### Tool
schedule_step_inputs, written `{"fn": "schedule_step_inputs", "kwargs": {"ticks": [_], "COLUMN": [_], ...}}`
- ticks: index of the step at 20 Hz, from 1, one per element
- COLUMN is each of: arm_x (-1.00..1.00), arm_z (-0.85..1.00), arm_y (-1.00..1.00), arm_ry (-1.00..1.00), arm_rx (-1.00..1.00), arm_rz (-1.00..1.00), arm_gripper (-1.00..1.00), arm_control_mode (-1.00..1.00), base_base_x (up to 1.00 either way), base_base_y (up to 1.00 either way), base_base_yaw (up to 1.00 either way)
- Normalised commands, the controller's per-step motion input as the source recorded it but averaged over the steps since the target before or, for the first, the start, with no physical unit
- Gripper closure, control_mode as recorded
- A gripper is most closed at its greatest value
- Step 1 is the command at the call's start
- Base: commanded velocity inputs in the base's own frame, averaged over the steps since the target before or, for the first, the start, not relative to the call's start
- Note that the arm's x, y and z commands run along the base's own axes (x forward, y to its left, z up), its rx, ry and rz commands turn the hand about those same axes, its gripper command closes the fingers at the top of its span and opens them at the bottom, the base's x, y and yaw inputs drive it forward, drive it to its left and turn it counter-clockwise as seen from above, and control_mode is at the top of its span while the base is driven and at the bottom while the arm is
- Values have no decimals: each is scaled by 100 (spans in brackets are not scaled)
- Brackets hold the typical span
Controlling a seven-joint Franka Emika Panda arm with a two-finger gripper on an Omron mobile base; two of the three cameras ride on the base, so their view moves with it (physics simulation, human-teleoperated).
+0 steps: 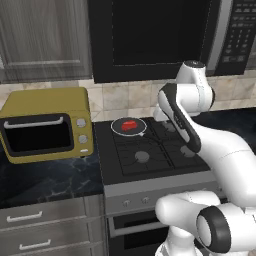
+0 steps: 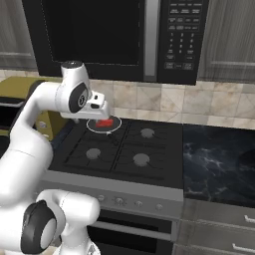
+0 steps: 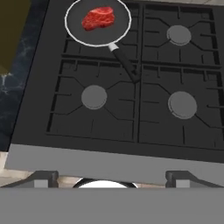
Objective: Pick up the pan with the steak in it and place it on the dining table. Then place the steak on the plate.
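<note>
The pan [image 3: 98, 22] sits on the rear left burner of the stove [image 3: 131, 100], its handle [image 3: 124, 64] pointing toward the stove's centre. The steak [image 3: 99, 17] lies inside the pan, near the middle. My hand [image 2: 99, 110] is raised above the stove, well apart from the pan and holding nothing; its fingers are apart. A yellow toaster oven [image 1: 46, 125] stands on the surface left of the stove.
</note>
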Motion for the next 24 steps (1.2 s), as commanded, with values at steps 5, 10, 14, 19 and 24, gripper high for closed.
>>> {"fn": "schedule_step_inputs", "kwargs": {"ticks": [5, 10, 14, 19, 24], "arm_x": [15, 15, 31, 55, 76], "arm_z": [-48, -56, -56, -46, -36], "arm_y": [-3, -7, -13, -7, -8], "arm_ry": [0, 0, 0, 0, 0], "arm_rx": [-3, 0, 0, -2, 0], "arm_rz": [8, 9, 12, 12, 13], "arm_gripper": [-100, -100, -100, -100, -100], "arm_control_mode": [-100, -100, -100, -100, -100], "base_base_x": [0, 0, 0, 0, 0], "base_base_y": [0, 0, 0, 0, 0], "base_base_yaw": [0, 0, 0, 0, 0]}}
